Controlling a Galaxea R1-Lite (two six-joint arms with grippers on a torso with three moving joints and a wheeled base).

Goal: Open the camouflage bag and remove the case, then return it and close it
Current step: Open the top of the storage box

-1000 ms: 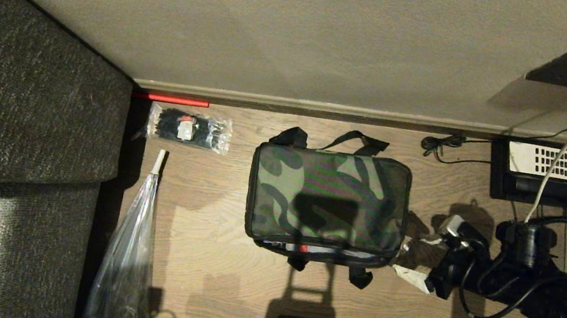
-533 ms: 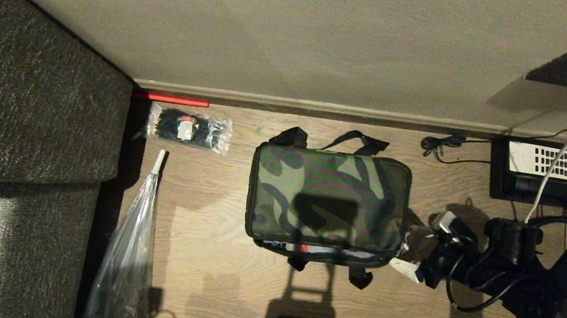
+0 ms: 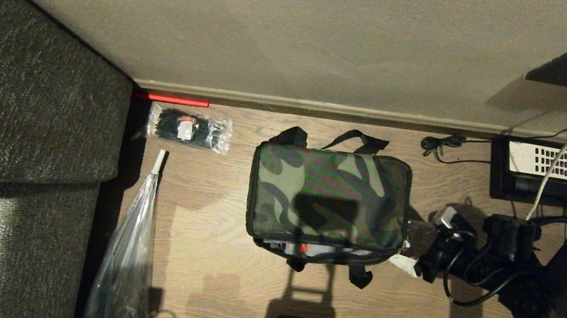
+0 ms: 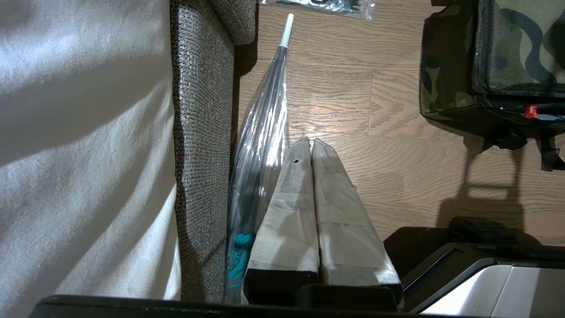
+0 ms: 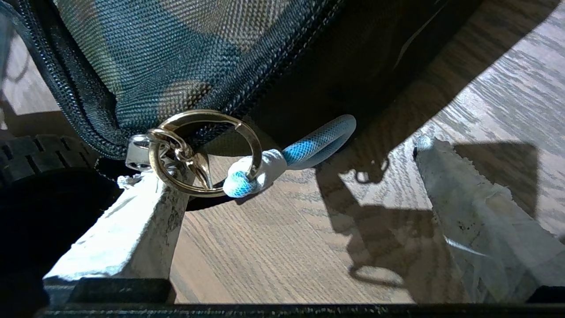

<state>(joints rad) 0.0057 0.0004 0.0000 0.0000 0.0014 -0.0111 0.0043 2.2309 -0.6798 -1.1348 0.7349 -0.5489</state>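
The camouflage bag sits on the wood floor with its green lid down, and its black straps stick out at the back and front. A narrow gap under the lid's front edge shows a pale strip and a small red spot; I cannot make out the case. My right gripper is open at the bag's right front corner. In the right wrist view its taped fingers stand wide on either side of the zipper's gold ring and blue-white cord loop, gripping nothing. My left gripper hangs shut, parked over the floor left of the bag.
A grey sofa fills the left side. A clear folded umbrella and a packet of black ties lie beside it. A black desk telephone with cables sits at the back right against the wall's skirting.
My right arm has moved left, bringing its open fingers up to the bag's right front corner. The bag and the left arm have not moved.
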